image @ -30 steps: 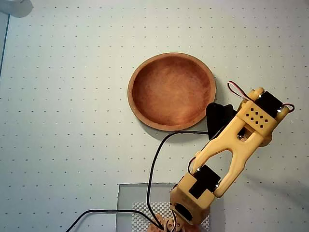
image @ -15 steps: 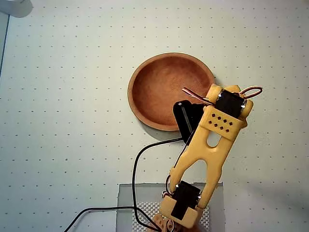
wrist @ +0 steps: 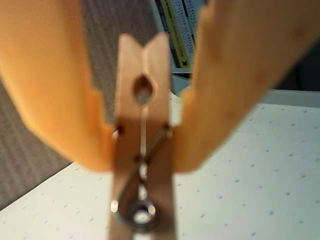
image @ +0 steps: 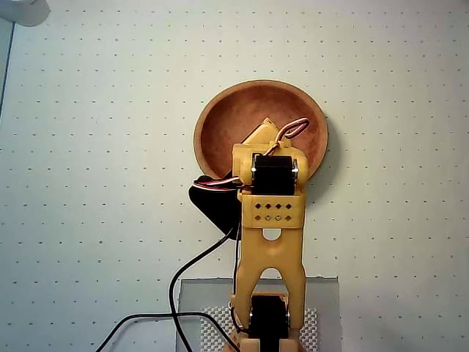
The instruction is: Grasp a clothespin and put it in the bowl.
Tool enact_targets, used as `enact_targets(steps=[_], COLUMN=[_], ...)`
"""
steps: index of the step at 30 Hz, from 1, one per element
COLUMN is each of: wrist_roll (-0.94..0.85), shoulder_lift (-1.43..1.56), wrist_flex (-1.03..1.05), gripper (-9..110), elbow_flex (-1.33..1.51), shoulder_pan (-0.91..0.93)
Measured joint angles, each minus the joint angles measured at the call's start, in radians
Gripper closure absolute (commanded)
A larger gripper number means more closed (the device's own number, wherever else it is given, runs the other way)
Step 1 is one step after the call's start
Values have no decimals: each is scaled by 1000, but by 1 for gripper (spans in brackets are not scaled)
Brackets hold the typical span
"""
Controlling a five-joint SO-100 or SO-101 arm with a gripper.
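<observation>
in the wrist view the clothespin [wrist: 143, 150] stands upright between the two orange fingers [wrist: 60, 95], pinched at about its middle so that both pads press its sides; the jaws are closed on it, and the gripper [wrist: 142, 145] fills most of that picture. the pin's forked wooden end with a small round hole points up, and its metal spring coil shows blurred at the bottom edge. behind it lies the pale dotted tabletop [wrist: 260, 180], with a grey textured surface beyond its far edge and a yellow-and-white printed label near the top. in the overhead view the yellow arm [image: 270, 242] reaches straight up the picture from its base at the bottom edge, and its wrist end sits over the lower part of the reddish-brown bowl [image: 227, 117], covering part of the near rim. the clothespin itself is hidden under the arm in that view. a black cable [image: 192, 271] curls over the tabletop to the left of the arm, and a clear square plate [image: 192, 308] lies under the base.
</observation>
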Motion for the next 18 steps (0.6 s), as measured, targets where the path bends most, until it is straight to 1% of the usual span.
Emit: enact_targets(steps=[2, 7, 13, 18], wrist_roll=[-46, -132, -235, -359], shoulder_lift=[0, 0, 0, -25], wrist_flex=[0, 0, 0, 0], gripper=[104, 104, 104, 104], elbow_flex=[0, 0, 0, 0], shoulder_pan=[-52, -95, -98, -54])
